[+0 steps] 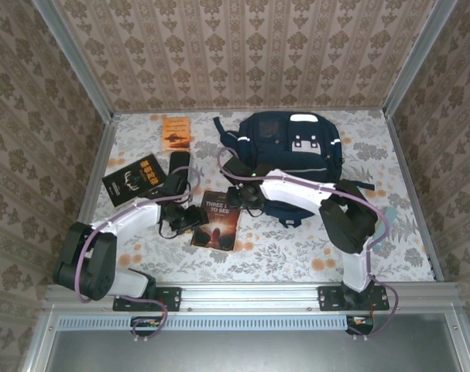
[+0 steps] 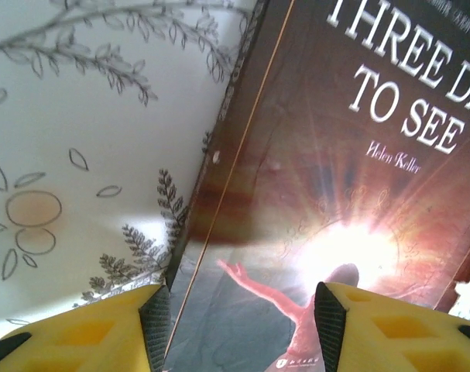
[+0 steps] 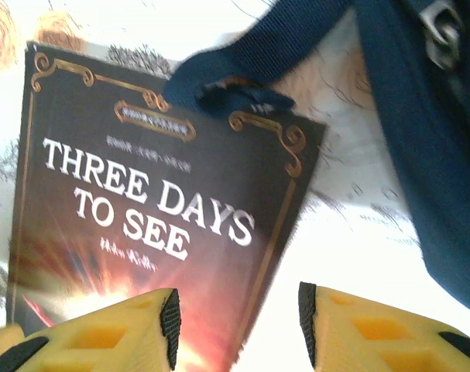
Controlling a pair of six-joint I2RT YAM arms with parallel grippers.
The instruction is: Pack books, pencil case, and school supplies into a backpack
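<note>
Backpack: the navy backpack (image 1: 289,147) lay flat at the far middle of the table (image 1: 312,252); nothing looked packed yet.
Dark brown book: it (image 1: 217,221) lay face up just in front of the backpack, with both arms converged on it.
Other things: the black gold-lettered book (image 1: 132,180), the pencil case (image 1: 179,163) and the orange book (image 1: 176,133) sat off to the far left, untouched.
Strap: a blue backpack strap (image 3: 242,70) lay across the book's top edge.
Left gripper: the left gripper (image 2: 241,322) hung with its fingers apart, astride the book's spine edge.
Right gripper: the right gripper (image 3: 238,314) was also spread, over the opposite long edge, holding nothing.
Step in hand: by my reckoning, picking up the first book.
Next move: one finger would need to get under a flat edge; the strap might drag along.
Hard to make out: I couldn't see the backpack's opening, or tell whether any finger touched the book. The left arm hid part of the pencil case.
</note>
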